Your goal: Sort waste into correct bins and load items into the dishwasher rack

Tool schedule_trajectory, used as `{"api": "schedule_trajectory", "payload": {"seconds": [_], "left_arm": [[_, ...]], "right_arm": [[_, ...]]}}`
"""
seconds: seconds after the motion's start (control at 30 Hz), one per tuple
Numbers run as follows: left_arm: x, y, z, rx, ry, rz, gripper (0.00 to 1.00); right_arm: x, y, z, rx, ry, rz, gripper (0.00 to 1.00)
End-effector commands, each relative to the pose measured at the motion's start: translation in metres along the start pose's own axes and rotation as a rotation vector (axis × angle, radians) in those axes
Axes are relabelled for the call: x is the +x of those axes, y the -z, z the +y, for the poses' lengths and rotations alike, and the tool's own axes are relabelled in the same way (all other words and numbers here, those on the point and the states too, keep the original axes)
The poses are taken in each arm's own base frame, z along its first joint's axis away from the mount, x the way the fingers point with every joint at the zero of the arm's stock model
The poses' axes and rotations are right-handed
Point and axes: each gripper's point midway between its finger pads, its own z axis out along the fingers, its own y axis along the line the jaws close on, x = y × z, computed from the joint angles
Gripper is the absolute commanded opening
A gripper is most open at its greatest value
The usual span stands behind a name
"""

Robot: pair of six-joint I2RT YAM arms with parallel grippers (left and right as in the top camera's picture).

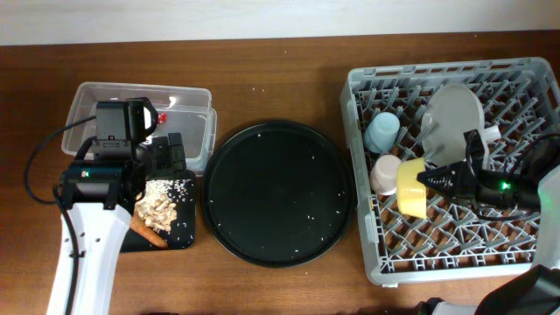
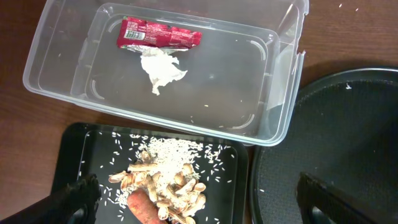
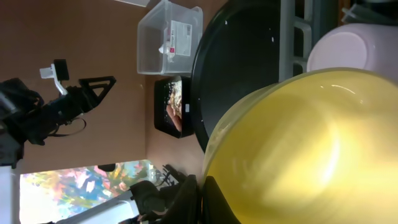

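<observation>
Overhead, the left arm point(image 1: 101, 188) hides much of the clear tub point(image 1: 188, 101). The sausage piece point(image 2: 143, 211) is cut off below, and the yellow bowl point(image 3: 298, 143) is blurred and cropped.

Bright crockery in a grey dishwasher rack point(image 1: 472, 249) on a warm brown table point(image 1: 280, 70).
From here the rack is plain grey with a lattice floor, and in it are a yellow bowl point(image 1: 411, 188), a light-blue cup point(image 1: 382, 133), a pale pink cup point(image 1: 383, 173) and a grey-white plate point(image 1: 453, 114). The round tray point(image 1: 278, 197) is black, flecked with white grains. The tub point(image 2: 283, 74) is clear, showing a red foil wrapper point(image 2: 158, 34) and a white tissue point(image 2: 160, 67). The rectangular tray point(image 2: 81, 149) is black under beige scraps point(image 2: 168, 186), white rice point(image 2: 171, 149) and an orange-brown sausage piece point(image 2: 143, 208).
</observation>
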Motion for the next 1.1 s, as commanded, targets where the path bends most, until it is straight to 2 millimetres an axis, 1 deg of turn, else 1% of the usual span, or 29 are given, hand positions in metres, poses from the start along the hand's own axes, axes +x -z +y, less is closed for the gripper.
{"api": "schedule_trajectory", "payload": {"seconds": [0.0, 0.1, 0.2, 0.3, 0.37, 0.43, 0.53, 0.6, 0.63, 0.67, 0.7, 0.77, 0.8, 0.87, 0.9, 0.93, 0.97, 1.0, 1.03, 1.07], "left_arm": [[-0.008, 0.007, 0.004, -0.01, -0.007, -0.03, 0.99], [-0.008, 0.007, 0.004, -0.01, -0.007, -0.03, 0.99], [-0.008, 0.007, 0.004, -0.01, -0.007, -0.03, 0.99], [-0.008, 0.007, 0.004, -0.01, -0.007, -0.03, 0.99], [-0.008, 0.007, 0.004, -0.01, -0.007, -0.03, 0.99], [-0.008, 0.007, 0.004, -0.01, -0.007, -0.03, 0.99], [-0.008, 0.007, 0.004, -0.01, -0.007, -0.03, 0.99], [-0.008, 0.007, 0.004, -0.01, -0.007, -0.03, 0.99], [-0.008, 0.007, 0.004, -0.01, -0.007, -0.03, 0.99], [-0.008, 0.007, 0.004, -0.01, -0.007, -0.03, 0.99], [-0.008, 0.007, 0.004, -0.01, -0.007, -0.03, 0.99], [-0.008, 0.007, 0.004, -0.01, -0.007, -0.03, 0.99], [-0.008, 0.007, 0.004, -0.01, -0.007, -0.03, 0.99], [-0.008, 0.007, 0.004, -0.01, -0.007, -0.03, 0.99], [-0.008, 0.007, 0.004, -0.01, -0.007, -0.03, 0.99], [-0.008, 0.007, 0.004, -0.01, -0.007, -0.03, 0.99], [-0.008, 0.007, 0.004, -0.01, -0.007, -0.03, 0.99], [-0.008, 0.007, 0.004, -0.01, -0.007, -0.03, 0.99], [-0.008, 0.007, 0.004, -0.01, -0.007, -0.03, 0.99], [-0.008, 0.007, 0.004, -0.01, -0.007, -0.03, 0.99]], "right_arm": [[0.006, -0.003, 0.0, -0.027, 0.027, -0.004, 0.04], [0.016, -0.009, -0.007, -0.04, 0.014, 0.014, 0.04], [0.021, -0.013, -0.012, -0.043, 0.02, 0.019, 0.04], [0.025, -0.015, -0.025, -0.006, 0.032, 0.037, 0.04], [0.028, -0.008, -0.038, 0.048, 0.016, 0.04, 0.04], [0.029, 0.004, -0.051, 0.1, -0.012, 0.021, 0.04], [0.022, 0.021, -0.067, 0.144, -0.054, -0.051, 0.04], [0.019, 0.028, -0.086, 0.227, -0.12, -0.066, 0.04], [0.017, 0.031, -0.098, 0.29, -0.174, -0.069, 0.04], [0.014, 0.034, -0.106, 0.325, -0.196, -0.08, 0.04], [0.009, 0.037, -0.113, 0.36, -0.22, -0.103, 0.04], [-0.007, 0.049, -0.136, 0.467, -0.298, -0.183, 0.04], [-0.014, 0.054, -0.143, 0.498, -0.324, -0.22, 0.04], [-0.024, 0.061, -0.149, 0.535, -0.356, -0.271, 0.04], [-0.032, 0.072, -0.155, 0.591, -0.392, -0.316, 0.08], [-0.037, 0.08, -0.156, 0.624, -0.407, -0.338, 0.14], [-0.042, 0.087, -0.154, 0.648, -0.418, -0.359, 0.15], [-0.05, 0.096, -0.147, 0.659, -0.407, -0.38, 0.25], [-0.056, 0.102, -0.137, 0.661, -0.394, -0.389, 0.27], [-0.063, 0.107, -0.121, 0.666, -0.375, -0.388, 0.36]]}}
